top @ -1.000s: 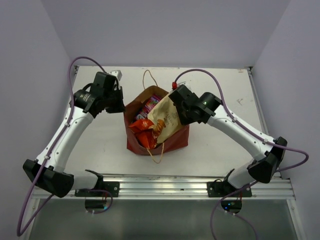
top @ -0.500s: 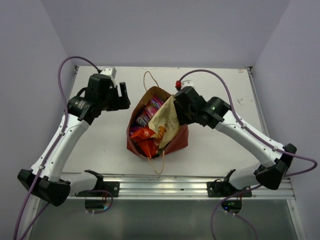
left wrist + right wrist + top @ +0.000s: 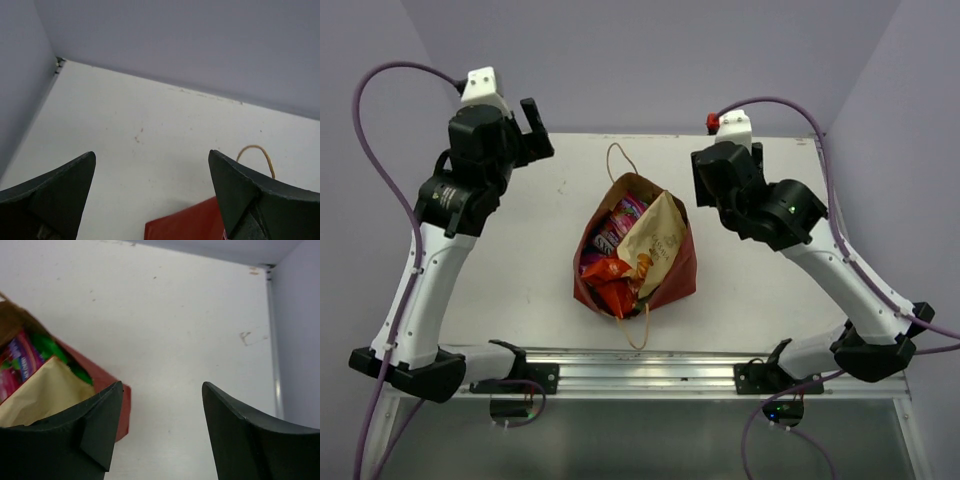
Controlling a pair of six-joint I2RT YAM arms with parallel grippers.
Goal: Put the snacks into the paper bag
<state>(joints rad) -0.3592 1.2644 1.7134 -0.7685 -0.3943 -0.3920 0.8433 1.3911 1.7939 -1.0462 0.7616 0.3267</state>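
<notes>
The reddish-brown paper bag lies in the middle of the table with its mouth facing up. Snacks fill it: a beige-orange packet, an orange-red packet and purple candy packs. My left gripper hangs high above the far left of the table, open and empty; its wrist view shows only a bag corner and a string handle. My right gripper is raised to the right of the bag, open and empty, with the bag's edge under its left finger.
Grey walls close in the table on the left, far and right sides. A metal rail runs along the near edge between the arm bases. A second string handle lies on the table in front of the bag.
Both grippers opened and rose away from the bag. The right one let go of the beige-orange packet, which now rests in the bag; the left one let go of the bag's left rim.
</notes>
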